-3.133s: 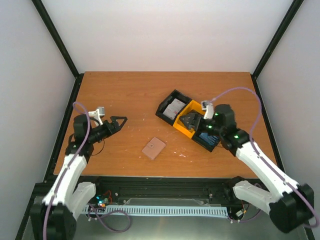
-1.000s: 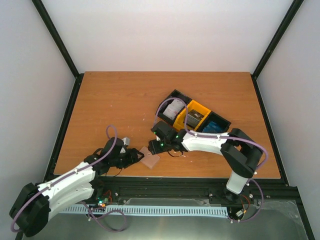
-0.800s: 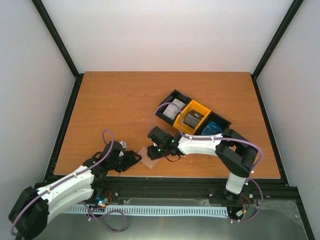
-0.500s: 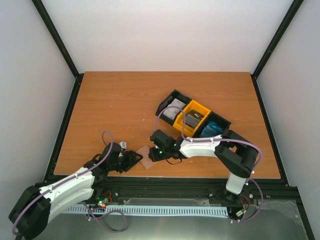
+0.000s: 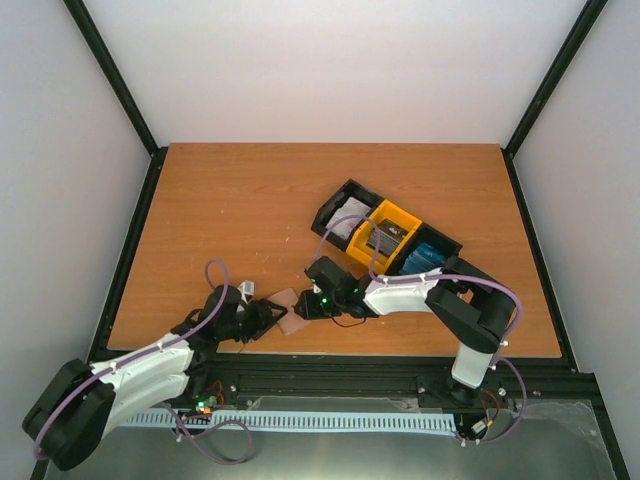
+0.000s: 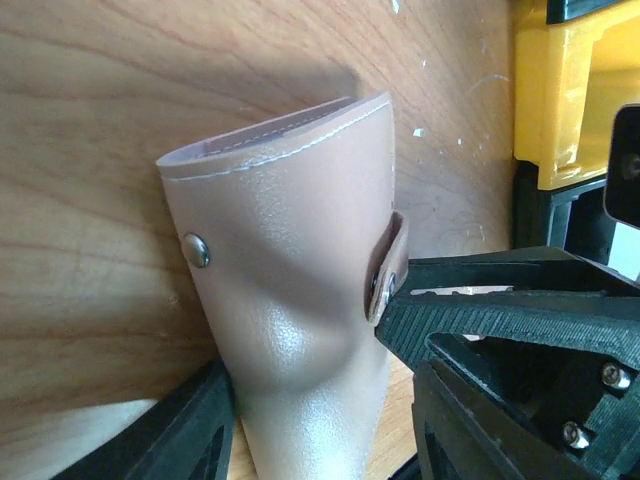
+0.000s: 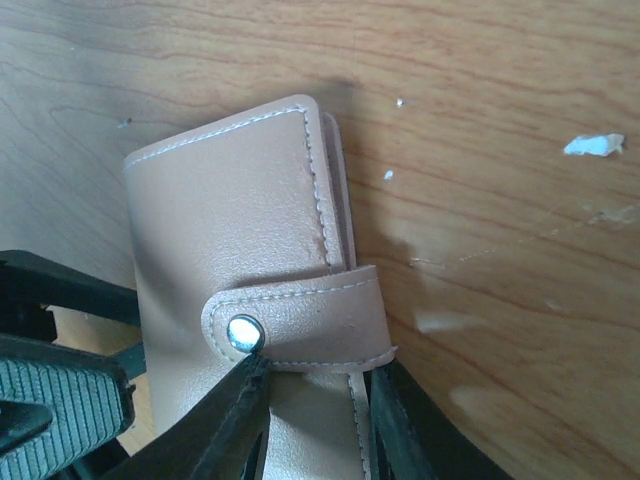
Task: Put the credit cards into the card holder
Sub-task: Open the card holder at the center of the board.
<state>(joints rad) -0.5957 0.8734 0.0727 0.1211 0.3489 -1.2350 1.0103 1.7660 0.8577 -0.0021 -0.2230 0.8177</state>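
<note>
Both fingers [image 6: 185, 435] of the left gripper [image 6: 315, 425] are part open around the near end of the card holder [image 6: 290, 250], whose tan leather lies between them; the right gripper [image 7: 310, 410] meets it from the opposite side, its fingers [image 7: 235, 410] pinched across the strap [image 7: 300, 325], one tip touching the snap [image 7: 240, 333]; the holder is folded shut, with the strap wrapped over its edge; it sits on the table [image 5: 230, 220], well apart from the yellow bin [image 6: 570, 90], to the left of that bin and nearer the arm bases; the credit cards [image 5: 383, 240] lie in stacks inside the yellow bin and in the black bins [image 5: 330, 205] touching it on either side.
</note>
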